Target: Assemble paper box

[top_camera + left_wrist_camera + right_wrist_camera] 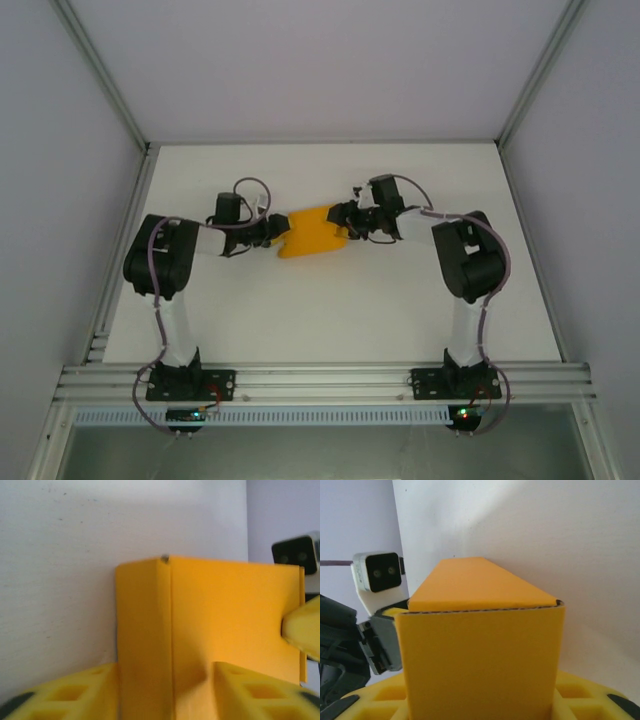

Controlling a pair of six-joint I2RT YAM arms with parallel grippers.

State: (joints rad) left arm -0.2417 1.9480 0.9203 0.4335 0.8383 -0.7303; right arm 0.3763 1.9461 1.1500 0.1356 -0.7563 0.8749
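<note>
Paper box (315, 232): orange-yellow card, partly folded, lying near the middle of the white bench (330, 320) between the two tools.

Shape: in the left wrist view the paper box (225, 615) shows a broad flat face and a narrower panel folded along a crease at its 9 o'clock side. In the right wrist view the paper box (480, 655) shows an upright front wall with a sloping panel rising behind it.

Left tool (280, 233): at the box's 9 o'clock end in the top view. In its own wrist view the left tool (165, 680) has one yellow finger (75, 692) on each side of the box's near end. Whether they press on the card cannot be told.

Right tool (346, 222): at the box's 3 o'clock end. In its own wrist view the right tool (480, 695) has a yellow finger (590, 695) either side of the front wall. Contact cannot be told.

Other items: a yellow fingertip of the right tool (300, 630) meets the box's 3 o'clock edge in the left wrist view. Aluminium rail (320, 380) carries both arm bases at the bench's 6 o'clock edge.
</note>
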